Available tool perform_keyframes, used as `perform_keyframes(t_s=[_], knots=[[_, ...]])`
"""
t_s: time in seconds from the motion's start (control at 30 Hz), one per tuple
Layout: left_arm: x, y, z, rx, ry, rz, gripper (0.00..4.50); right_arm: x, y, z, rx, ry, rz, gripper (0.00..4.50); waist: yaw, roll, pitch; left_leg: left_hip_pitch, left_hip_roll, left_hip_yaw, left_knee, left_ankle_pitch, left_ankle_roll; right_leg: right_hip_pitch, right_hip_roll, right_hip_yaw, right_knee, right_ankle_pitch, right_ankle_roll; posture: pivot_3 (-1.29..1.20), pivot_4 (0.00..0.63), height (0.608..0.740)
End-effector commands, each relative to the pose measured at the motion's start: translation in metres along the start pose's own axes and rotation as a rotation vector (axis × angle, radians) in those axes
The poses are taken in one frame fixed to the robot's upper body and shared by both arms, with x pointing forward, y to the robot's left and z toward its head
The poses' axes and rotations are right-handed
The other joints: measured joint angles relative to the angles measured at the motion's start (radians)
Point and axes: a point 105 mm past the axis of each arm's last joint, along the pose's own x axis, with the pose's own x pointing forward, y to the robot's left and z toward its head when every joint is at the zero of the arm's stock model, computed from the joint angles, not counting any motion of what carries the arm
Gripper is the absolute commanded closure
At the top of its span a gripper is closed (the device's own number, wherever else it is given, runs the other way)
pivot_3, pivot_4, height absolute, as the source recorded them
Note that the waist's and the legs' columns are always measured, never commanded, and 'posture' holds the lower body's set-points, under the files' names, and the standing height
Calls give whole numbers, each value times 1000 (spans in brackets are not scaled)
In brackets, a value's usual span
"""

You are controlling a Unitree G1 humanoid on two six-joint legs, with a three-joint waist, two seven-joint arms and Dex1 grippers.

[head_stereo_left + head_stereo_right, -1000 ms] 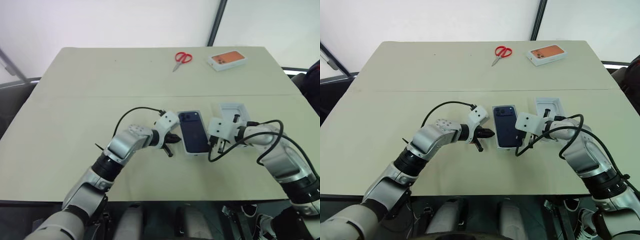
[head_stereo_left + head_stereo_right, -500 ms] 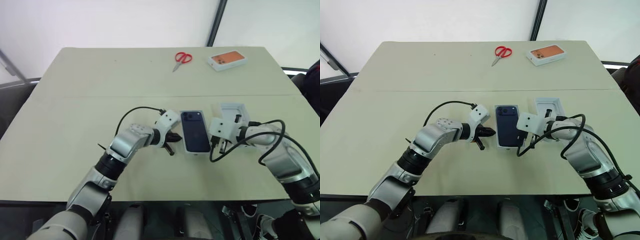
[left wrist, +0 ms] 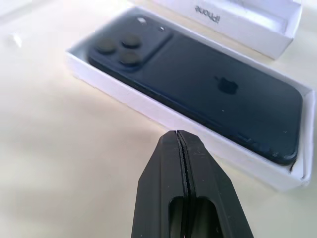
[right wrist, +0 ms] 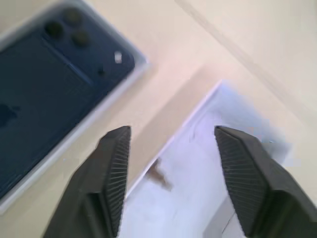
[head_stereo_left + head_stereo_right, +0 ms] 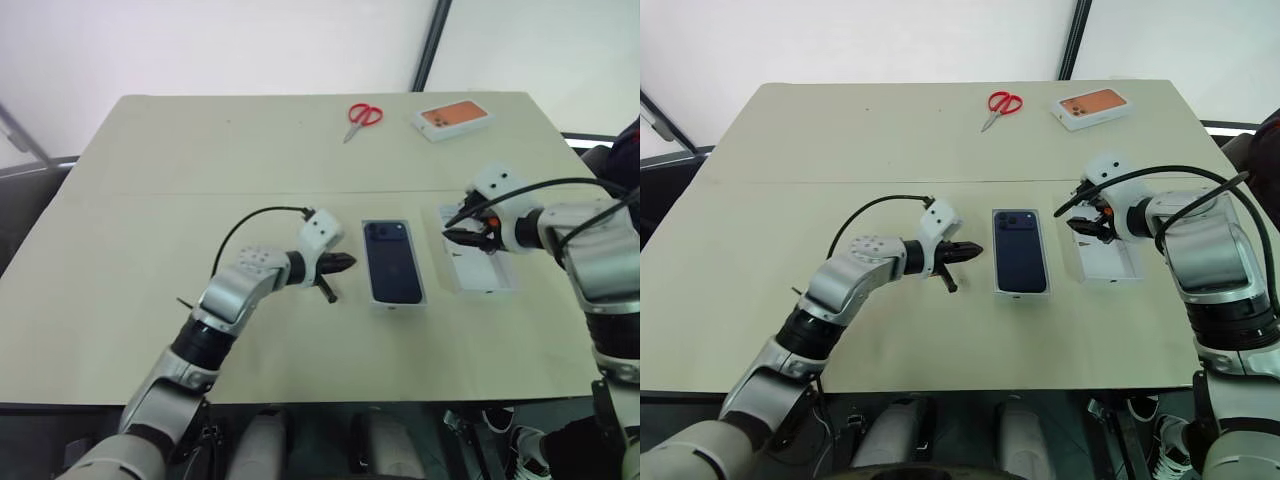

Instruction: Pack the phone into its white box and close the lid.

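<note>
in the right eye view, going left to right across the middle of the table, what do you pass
left gripper → the phone lying in the white box → the lid, with the right gripper over its far end

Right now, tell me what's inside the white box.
The phone lies flat in the white box, back up, camera cluster at the far end. It covers the box's floor, so anything beneath it cannot be seen.

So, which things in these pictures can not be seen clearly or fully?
- The phone: its screen side is hidden, face down in the white box.
- The lid: right wrist view, blurred, partly hidden behind the right gripper fingers.
- The boxed picture box: its print is too small to read, head views.
</note>
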Motion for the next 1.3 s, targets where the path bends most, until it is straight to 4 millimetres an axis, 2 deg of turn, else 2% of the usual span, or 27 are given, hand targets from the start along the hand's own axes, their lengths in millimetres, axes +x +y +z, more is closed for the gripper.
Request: perform_keyframes(t_s=[0.03,0.3,0.47,0.57,0.63,0.7,0.87,0.97,1.07,1.13,1.2,1.23,1.3], knots=[[-23,-2,25,125,-180,-25,4499,-2,-3,5,168,36,3,1679,-6,1,0,0,0,1,0,0,0,-1,0,1,0,0,0,0,150,740],[-59,-7,12,174,-195,-96,4499,16,10,-9,373,190,48,1679,-6,1,0,-1,0,2,-1,0,1,-2,0,1,0,0,0,0,150,740],[-63,-1,9,158,-196,-50,4499,27,10,-12,466,236,39,1679,-6,1,0,-1,0,2,-1,0,1,-2,0,1,1,0,0,0,150,740],[-63,-2,10,155,-202,-44,4499,30,9,-13,503,245,35,2549,-8,1,0,-1,0,2,-1,0,1,-2,1,1,1,0,0,0,150,740],[-62,-2,10,150,-208,-41,4499,31,8,-12,513,246,33,3673,-10,1,0,-1,0,2,-1,0,1,-2,1,1,1,0,0,0,150,740],[-62,-3,11,143,-217,-36,4499,29,5,-10,518,233,25,4440,-16,1,0,-1,0,2,-1,-1,1,-2,1,1,1,0,0,0,150,740],[-61,1,9,127,-223,-4,4499,22,0,6,552,146,33,4440,-22,1,0,-1,0,1,-1,-1,1,-2,1,1,1,0,0,0,150,740],[-64,11,8,114,-225,48,4499,7,0,31,547,32,112,4440,-24,2,0,-1,0,2,-1,-1,1,-2,2,1,2,0,0,0,150,740],[-68,28,7,92,-227,128,4499,-14,16,77,607,-165,394,4440,-27,4,2,-1,1,2,-1,-1,1,-3,2,1,2,0,0,0,150,740],[-69,34,6,81,-228,155,4499,-26,23,94,627,-243,509,4440,-25,4,2,-1,1,2,-2,-1,1,-3,2,1,2,0,0,0,150,740],[-74,43,7,50,-249,195,4499,-38,55,112,599,-310,729,4440,-23,3,1,-1,2,2,-2,-1,1,-3,2,1,1,0,0,0,150,740],[-78,48,8,39,-260,214,4499,-39,78,112,573,-306,833,4440,-22,3,1,-1,2,2,-2,-1,2,-2,2,0,1,0,0,0,150,740],[-83,54,11,25,-275,233,4499,-38,110,111,585,-305,940,4440,-23,2,1,-1,2,1,-1,-1,2,-1,2,0,1,0,0,0,150,740]])
